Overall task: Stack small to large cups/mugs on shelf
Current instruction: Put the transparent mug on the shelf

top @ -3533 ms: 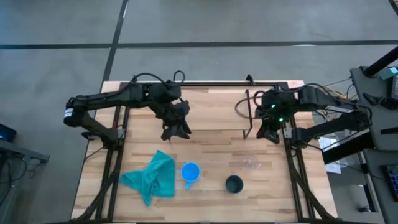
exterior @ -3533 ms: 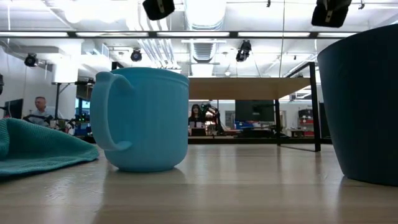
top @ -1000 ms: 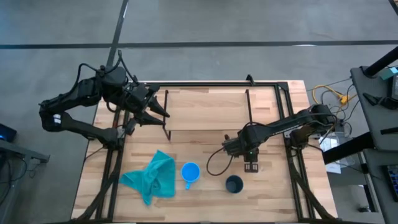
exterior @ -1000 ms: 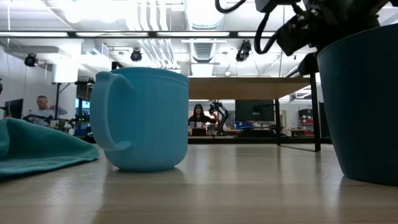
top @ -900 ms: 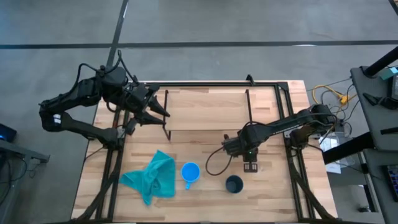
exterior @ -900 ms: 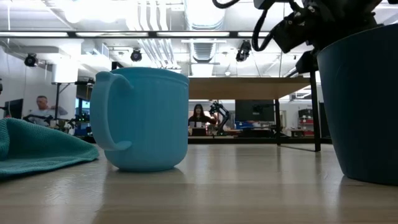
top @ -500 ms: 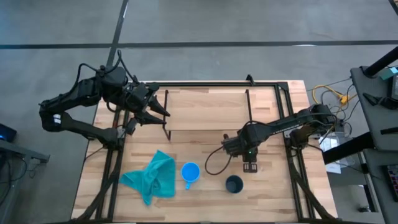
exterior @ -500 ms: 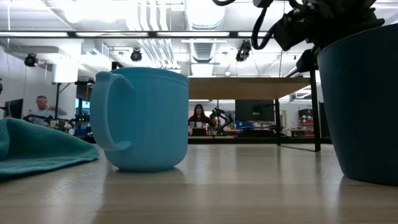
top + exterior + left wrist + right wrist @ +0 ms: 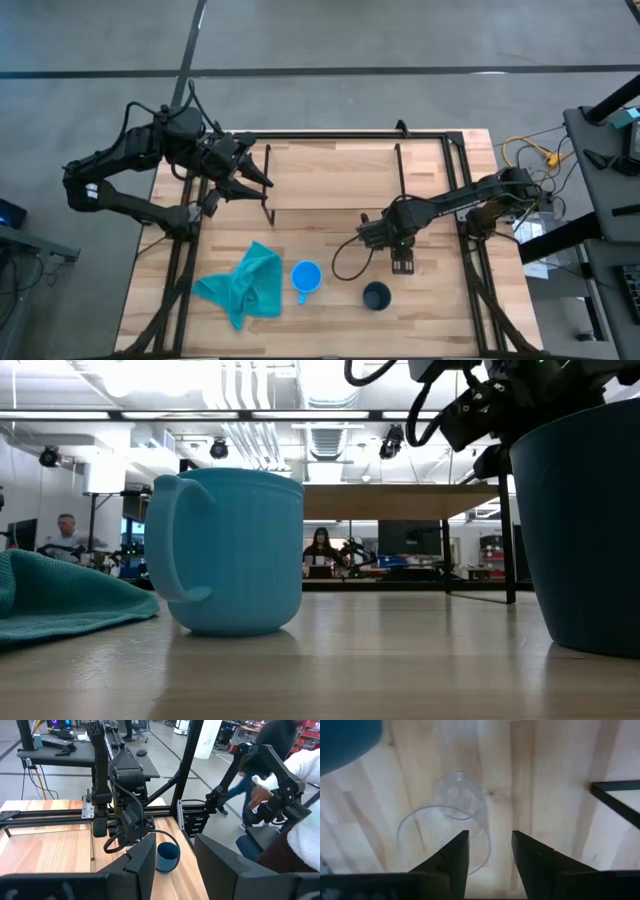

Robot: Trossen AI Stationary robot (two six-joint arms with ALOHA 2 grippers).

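Table [image 9: 340,190]: light wood plank top on a black frame, carrying all items. No brand, label or legible writing on any item in any view. Shelf [image 9: 330,175]: seen from above as a light wood plank between thin black legs at the far-middle of the table; in the low view its light wood plank [image 9: 400,500] stands on black legs behind the cups, nothing on it. Teal cloth [image 9: 243,285]: crumpled at the near-left of the table, just beside the blue mug. Left pincer [image 9: 250,178]: at the far-left of the table near the shelf's left leg, well apart from all cups; in the left wrist view its fingers [image 9: 142,862] stand parted with nothing between them. Right pincer [image 9: 401,266]: low over the near-middle of the table, just beyond the dark cup; fingers [image 9: 452,857] open to a narrow gap, with the rim of the clear glass cup [image 9: 452,827] at that gap; whether they touch it cannot be told. The glass cup stands upright on the table. Blue mug [image 9: 305,277]: upright near the front edge, handle toward the front edge, right of the cloth. Dark teal cup [image 9: 376,296]: upright, right of the blue mug, apart from it.
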